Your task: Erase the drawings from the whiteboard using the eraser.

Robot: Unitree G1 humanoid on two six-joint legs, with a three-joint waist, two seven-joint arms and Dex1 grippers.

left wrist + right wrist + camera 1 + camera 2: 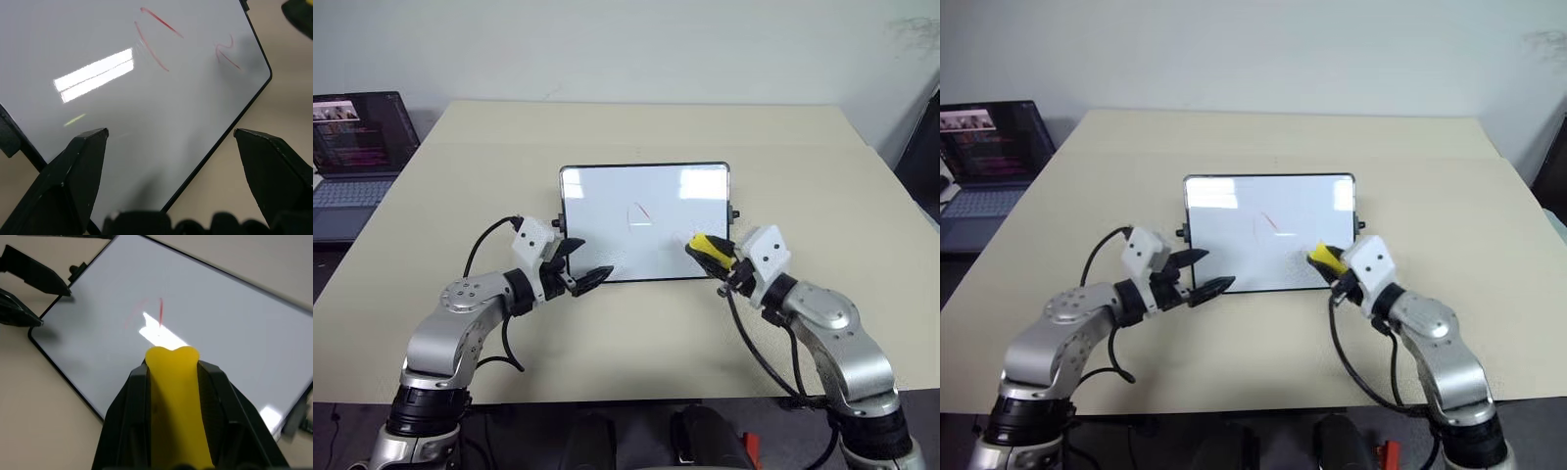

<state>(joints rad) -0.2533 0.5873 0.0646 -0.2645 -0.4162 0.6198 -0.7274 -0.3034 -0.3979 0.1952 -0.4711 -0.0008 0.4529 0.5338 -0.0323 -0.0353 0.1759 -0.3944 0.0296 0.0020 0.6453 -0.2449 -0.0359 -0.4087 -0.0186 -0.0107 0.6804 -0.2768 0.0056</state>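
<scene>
eraser [176, 406]: yellow oblong block pinched between the fingers of the right gripper [713, 253], long axis running along the fingers toward the whiteboard [607, 201], tip at the board's lower right corner. its dark underside is hidden by the fingers. whiteboard stands upright on the table [822, 166], long side across, glossy white with a thin black frame. red drawings [156, 39] lie ahead of the eraser, faint. left gripper [579, 266] is spread wide at the board's lower left corner, holding nothing.

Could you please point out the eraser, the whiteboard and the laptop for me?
eraser [710, 247]: left eye view, yellow body between the right gripper's fingers.
whiteboard [607, 201]: left eye view, bare white surface, left of the red marks.
laptop [357, 132]: left eye view, lit screen.
</scene>
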